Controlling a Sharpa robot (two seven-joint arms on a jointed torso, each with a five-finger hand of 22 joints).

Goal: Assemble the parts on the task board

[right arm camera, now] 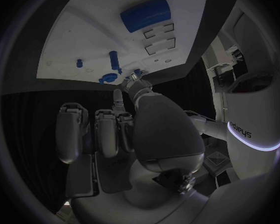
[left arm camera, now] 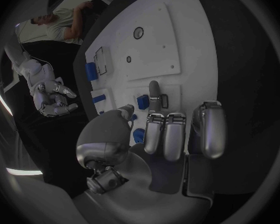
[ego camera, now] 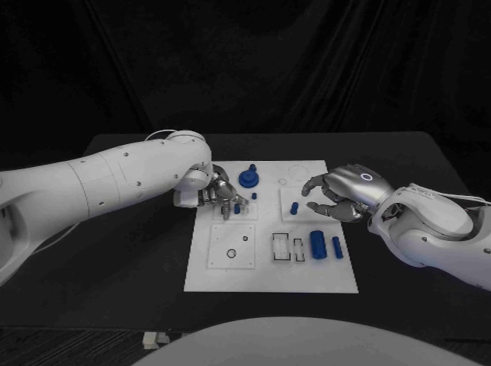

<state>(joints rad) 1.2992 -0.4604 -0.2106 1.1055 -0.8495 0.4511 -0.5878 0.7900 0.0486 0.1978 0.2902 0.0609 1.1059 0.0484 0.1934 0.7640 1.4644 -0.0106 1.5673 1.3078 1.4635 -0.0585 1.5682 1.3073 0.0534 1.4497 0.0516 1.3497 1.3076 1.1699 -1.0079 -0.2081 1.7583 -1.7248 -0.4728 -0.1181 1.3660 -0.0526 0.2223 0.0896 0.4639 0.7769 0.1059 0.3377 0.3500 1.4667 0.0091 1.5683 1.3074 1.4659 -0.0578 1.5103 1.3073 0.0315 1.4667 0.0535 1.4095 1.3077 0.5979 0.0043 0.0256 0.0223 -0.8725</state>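
Flanking task board (ego camera: pixel 270 278), both hands, black table (ego camera: pixel 113 274)

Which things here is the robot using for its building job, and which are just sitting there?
For the job:
task board
small blue parts, such as the big peg and the cylinder
left hand
right hand

Just there:
black table

Big black table (ego camera: pixel 113 290) w/ black curtain (ego camera: pixel 267 61) behind it; small white thing (ego camera: pixel 150 339) by table's front edge.
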